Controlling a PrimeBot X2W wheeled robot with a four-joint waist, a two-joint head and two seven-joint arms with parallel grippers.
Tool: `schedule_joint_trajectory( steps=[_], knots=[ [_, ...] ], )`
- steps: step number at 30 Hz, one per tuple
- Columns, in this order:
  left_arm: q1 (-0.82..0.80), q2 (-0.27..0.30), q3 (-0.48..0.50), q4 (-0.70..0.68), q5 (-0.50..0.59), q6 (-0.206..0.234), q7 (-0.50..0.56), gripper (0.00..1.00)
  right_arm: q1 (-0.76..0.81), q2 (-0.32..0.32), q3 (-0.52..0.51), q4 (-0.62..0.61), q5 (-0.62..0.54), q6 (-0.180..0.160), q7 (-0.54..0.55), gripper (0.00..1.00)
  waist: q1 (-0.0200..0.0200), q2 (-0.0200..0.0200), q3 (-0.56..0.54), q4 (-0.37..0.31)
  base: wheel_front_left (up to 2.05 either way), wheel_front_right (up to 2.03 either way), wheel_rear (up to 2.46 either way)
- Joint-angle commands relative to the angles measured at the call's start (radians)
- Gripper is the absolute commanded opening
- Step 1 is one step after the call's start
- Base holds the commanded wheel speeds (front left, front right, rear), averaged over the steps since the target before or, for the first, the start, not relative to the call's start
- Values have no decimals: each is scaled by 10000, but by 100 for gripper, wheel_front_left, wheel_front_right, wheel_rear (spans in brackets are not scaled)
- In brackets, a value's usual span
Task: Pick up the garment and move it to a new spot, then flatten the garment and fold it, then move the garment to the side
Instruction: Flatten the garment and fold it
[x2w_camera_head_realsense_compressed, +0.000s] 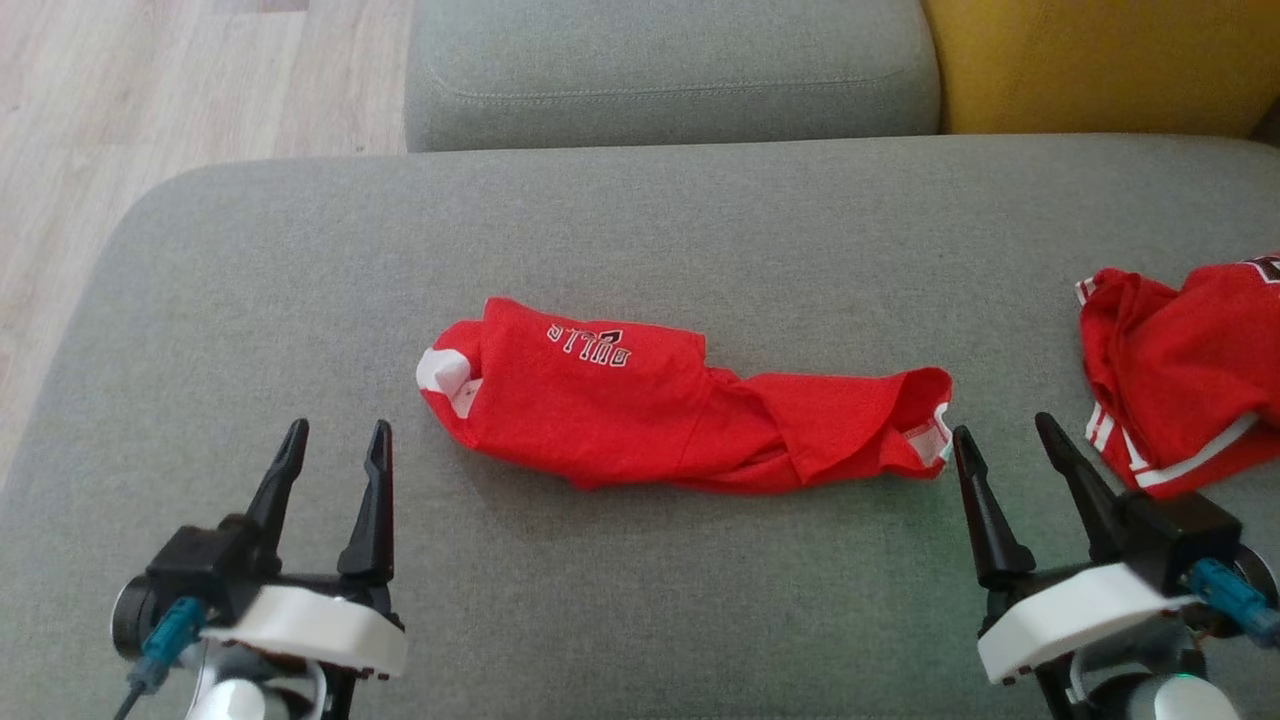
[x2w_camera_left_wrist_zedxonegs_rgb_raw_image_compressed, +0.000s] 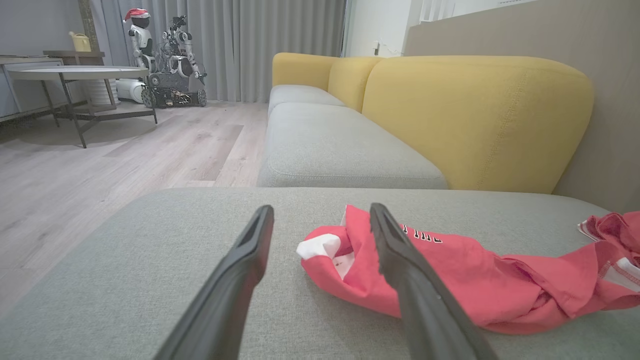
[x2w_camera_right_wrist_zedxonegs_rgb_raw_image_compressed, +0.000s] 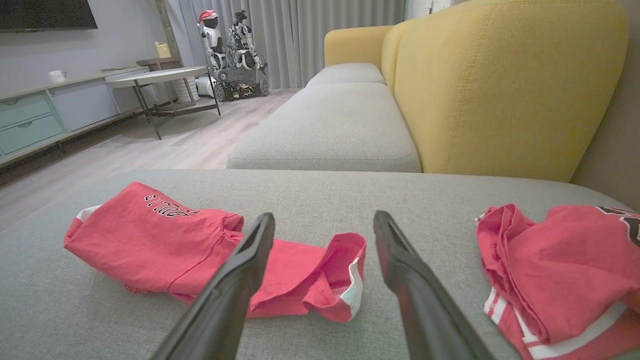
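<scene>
Garment (x2w_camera_head_realsense_compressed: 660, 410): red shirt, bunched and twisted into a long roll across the middle of the grey sofa cushion (x2w_camera_head_realsense_compressed: 300, 260). White trim at both ends, lettering on top.

Risks, as judged: the layers are wound together. A pinch at either end may take one layer only and drag the roll instead of lifting it. It could also tighten the twist and make flattening harder. A second red garment (x2w_camera_head_realsense_compressed: 1180, 370) lies near, to the right of the right hand (x2w_camera_head_realsense_compressed: 1002, 425); a drift that way could catch the wrong cloth.

Position: right hand released, fingers spread, inner fingertip just beside the roll's hemmed right end; not touching it. Left hand (x2w_camera_head_realsense_compressed: 338, 428) released too and empty. It is near the white-trimmed left end but apart from it, offset left and toward the robot.
</scene>
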Motion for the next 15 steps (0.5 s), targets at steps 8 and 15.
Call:
schedule_joint_trajectory(
  steps=[8, 15],
  knots=[
    [-847, 93, -88, -175, -65, -278, 339, 100, -492, -35, 234, -425, 155, -7, 8, 100, 0, 0, 311, 0, 0, 0, 0],
    [-1736, -319, -620, 858, -123, -613, 529, 100, -830, -18, 450, -359, 255, -7, -3, 100, 0, 0, 832, -217, 0, 0, 0]
  ],
)
